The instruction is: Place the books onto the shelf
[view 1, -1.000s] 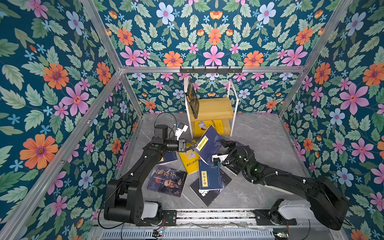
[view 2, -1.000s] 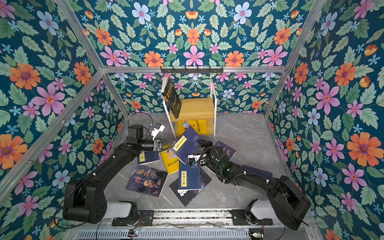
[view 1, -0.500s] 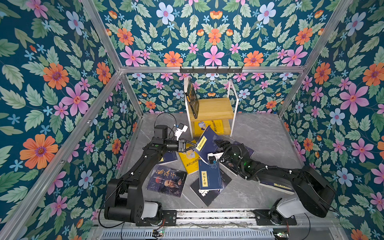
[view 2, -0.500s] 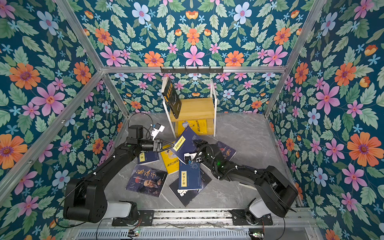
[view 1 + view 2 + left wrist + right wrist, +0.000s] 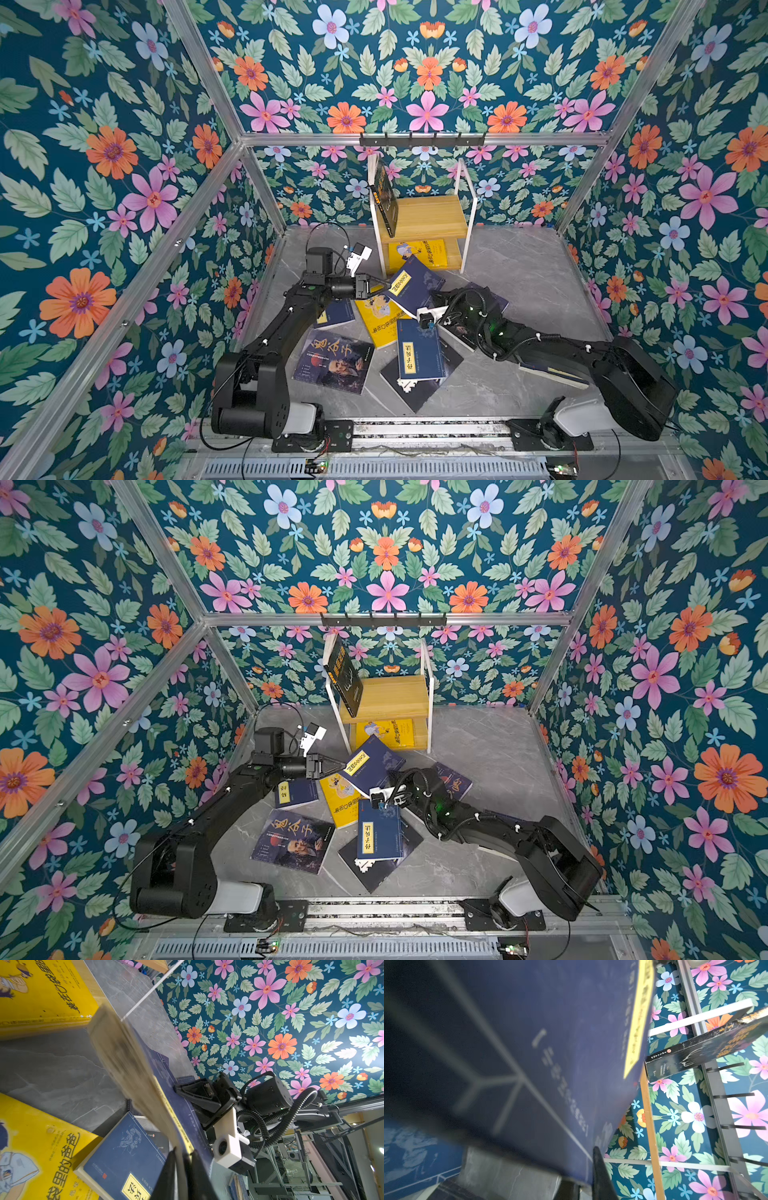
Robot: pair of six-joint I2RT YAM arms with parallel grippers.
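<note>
looks like a handover: the navy book (image 5: 411, 286) hangs tilted just in front of the shelf (image 5: 432, 212), with the right gripper (image 5: 182, 1089) clamped on one edge. the left gripper (image 5: 376, 286) sits at the opposite edge; whether it grips, i cannot tell. next, the book probably needs standing upright and sliding in beside the black book (image 5: 384, 199).

right gripper (image 5: 436, 297) newly clamped on the raised navy book (image 5: 409, 286)
</note>
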